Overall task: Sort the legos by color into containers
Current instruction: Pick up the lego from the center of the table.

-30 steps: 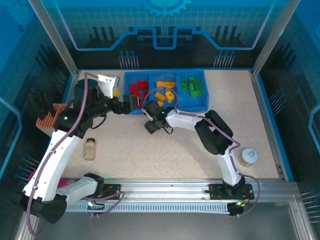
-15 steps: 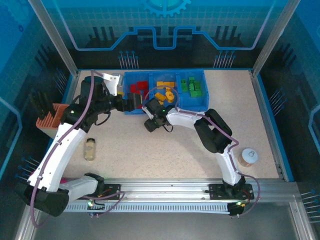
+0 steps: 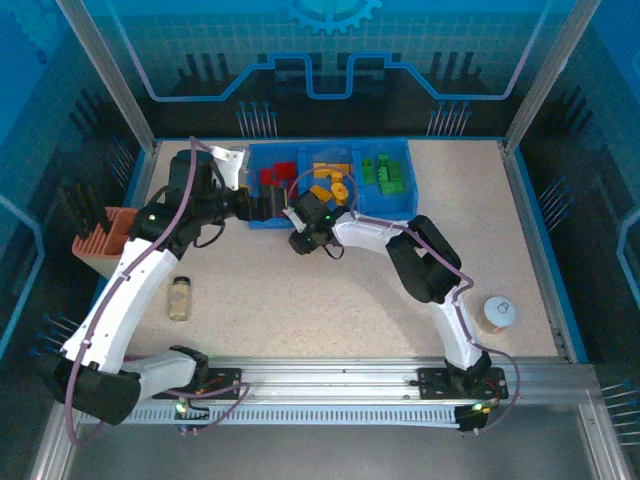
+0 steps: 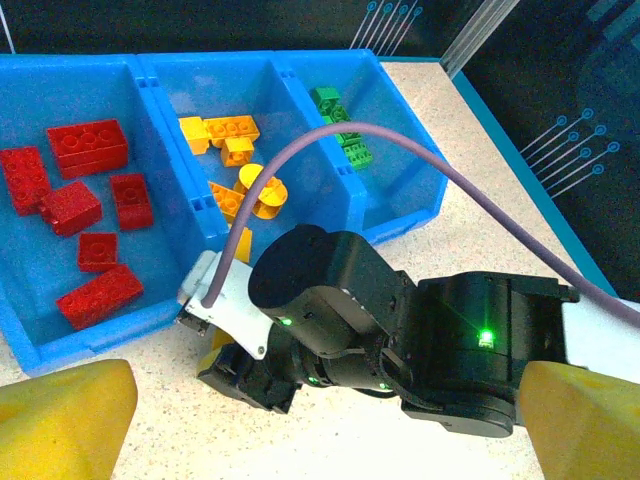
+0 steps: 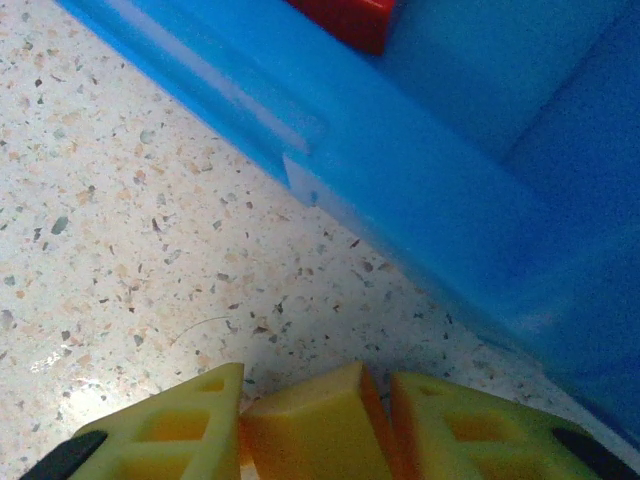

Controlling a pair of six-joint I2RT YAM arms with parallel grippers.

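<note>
The blue tray (image 3: 398,209) holds red legos (image 4: 85,205) in its left compartment, yellow-orange ones (image 4: 230,140) in the middle and green ones (image 4: 340,120) on the right. My right gripper (image 3: 303,240) sits low on the table just in front of the tray's front wall (image 5: 400,150). It is shut on a yellow-orange brick (image 5: 310,430) between its yellow fingers (image 5: 160,430). My left gripper (image 3: 262,205) hovers at the front of the left compartment. Its fingers (image 4: 60,425) are spread wide apart, with nothing between them, above the right arm's wrist (image 4: 380,330).
A small jar (image 3: 180,297) stands on the table at the left. The peach slotted holder (image 3: 100,235) sits at the left edge. A white-lidded jar (image 3: 497,312) stands at the right. A purple cable (image 4: 400,150) arcs over the tray.
The right gripper has crept a little toward the tray's front wall and closed on the brick. The left arm has swung its elbow inward; its gripper stays at the left compartment.
</note>
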